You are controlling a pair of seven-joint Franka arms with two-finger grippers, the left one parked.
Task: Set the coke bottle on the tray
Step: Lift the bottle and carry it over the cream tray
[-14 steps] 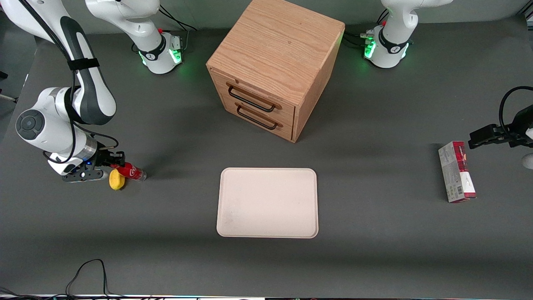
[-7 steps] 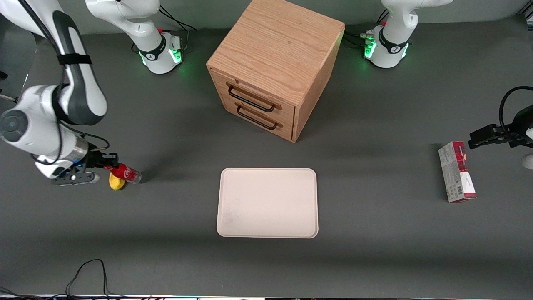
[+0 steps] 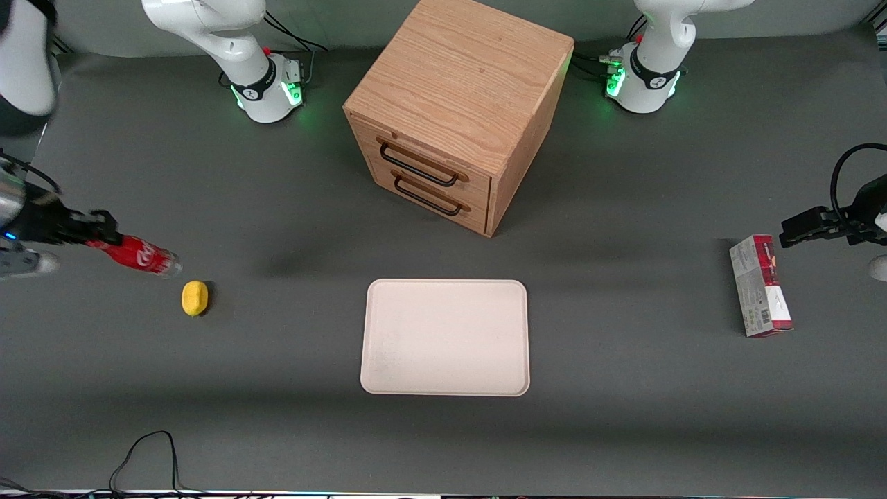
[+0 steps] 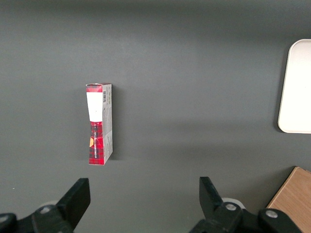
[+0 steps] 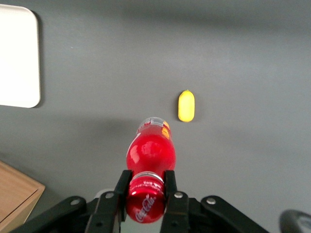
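Transport stage, with the grasp made and the placement not yet made. The gripper (image 3: 89, 232) hangs above the table at the working arm's end, and its two fingers are closed on the red cap and neck of the coke bottle (image 3: 142, 255); the wrist view shows the fingers (image 5: 170, 187) pressed against either side of the cap, so the jaws stand narrow and clamped on the bottle (image 5: 148, 172). The bottle is carried clear of the table surface, as its shadow lying apart from it suggests, with its clear base pointing away from the gripper. The tray (image 3: 445, 337) lies flat in the middle of the table, in front of the drawer cabinet (image 3: 454, 111) and nearer to the front camera than it; nothing rests on the tray. What is left, by this reading, is the sideways carry toward the tray, the lowering and the release. A small yellow rounded object (image 3: 195, 298) lies on the table just beside the bottle's base end and slightly nearer to the camera, between bottle and tray in the sideways sense; at the present height the bottle seems likely to pass above it. A red and grey carton (image 3: 760, 286) lies toward the parked arm's end, well apart from the path. The cabinet stands farther from the camera than the tray and seems no obstacle to a direct carry.
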